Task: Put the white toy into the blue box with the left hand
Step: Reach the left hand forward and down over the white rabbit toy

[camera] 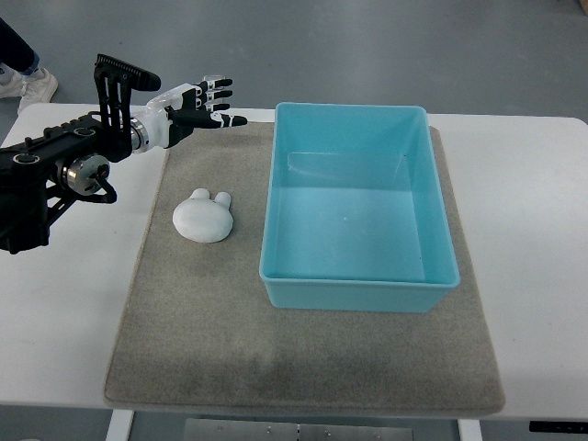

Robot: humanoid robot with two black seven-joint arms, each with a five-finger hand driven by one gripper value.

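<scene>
White toy [203, 217], a rounded lump with two small ears, lies on the grey mat [303, 367] just beside the left wall of the blue box [358, 283], apart from it and untouched. The left robot hand [204, 105] hovers over the far left corner of the mat, beyond the toy, with its fingers [219, 94] stretched out flat and released, grasping nothing; the right arm is out of view. The step in hand looks like the reach, so the grasp has not begun. To do it well, the robot hand should come toward the robot's side until it is squarely above the toy's dome, then descend with fingers spread wide enough to straddle the body rather than the ears, since the smooth curved top could slip out of a shallow pinch. Closing low on the sides, near the mat, would likely give the firmer hold. The lift then needs to clear the box's near rim before moving right, or the toy may knock the wall and shift the box on the mat. The blue box is empty, its pale floor bare, so any spot inside will serve. Mat and box rest on the white bench [533, 211].
</scene>
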